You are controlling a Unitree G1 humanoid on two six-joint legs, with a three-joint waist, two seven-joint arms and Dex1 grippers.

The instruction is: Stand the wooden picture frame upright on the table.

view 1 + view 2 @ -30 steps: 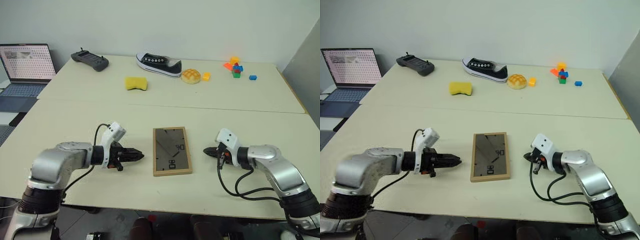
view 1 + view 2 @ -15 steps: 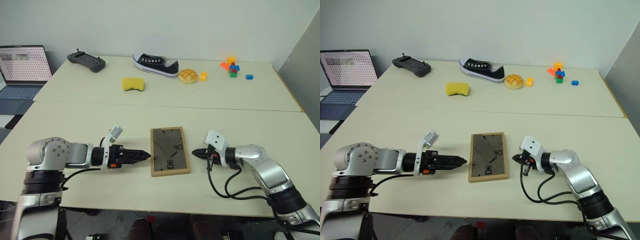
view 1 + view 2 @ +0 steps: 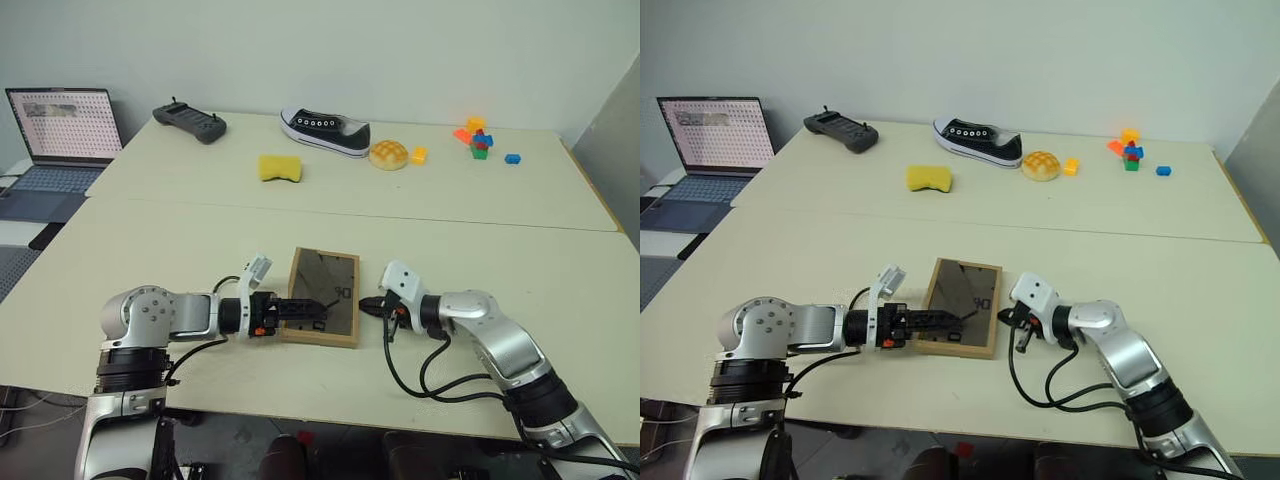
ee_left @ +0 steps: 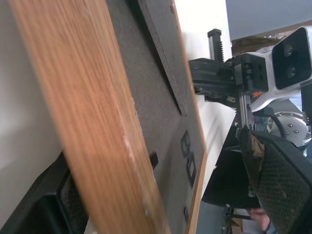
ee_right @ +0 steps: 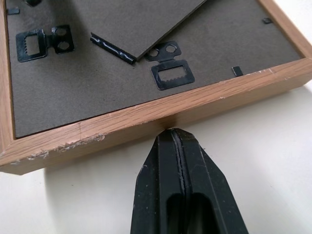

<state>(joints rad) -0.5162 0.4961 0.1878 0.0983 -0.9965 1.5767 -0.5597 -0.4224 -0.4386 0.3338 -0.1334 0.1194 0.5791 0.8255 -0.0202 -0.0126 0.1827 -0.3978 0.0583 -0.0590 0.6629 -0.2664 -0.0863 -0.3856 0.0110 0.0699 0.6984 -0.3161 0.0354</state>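
Lying near the front edge of the large cream-beige table (image 3: 480, 230), the small rectangular light-wood picture frame (image 3: 322, 310) shows its dark grey back face with black hanging clips, and its left side is tipped up a little off the tabletop. The left gripper (image 3: 300, 309) stands at that left edge with its two black fingers spread wide, one under the wooden rim and one above the grey backing. The right gripper (image 5: 171, 139), fingers pressed together with nothing between them, touches its tip to the frame's right wooden edge.
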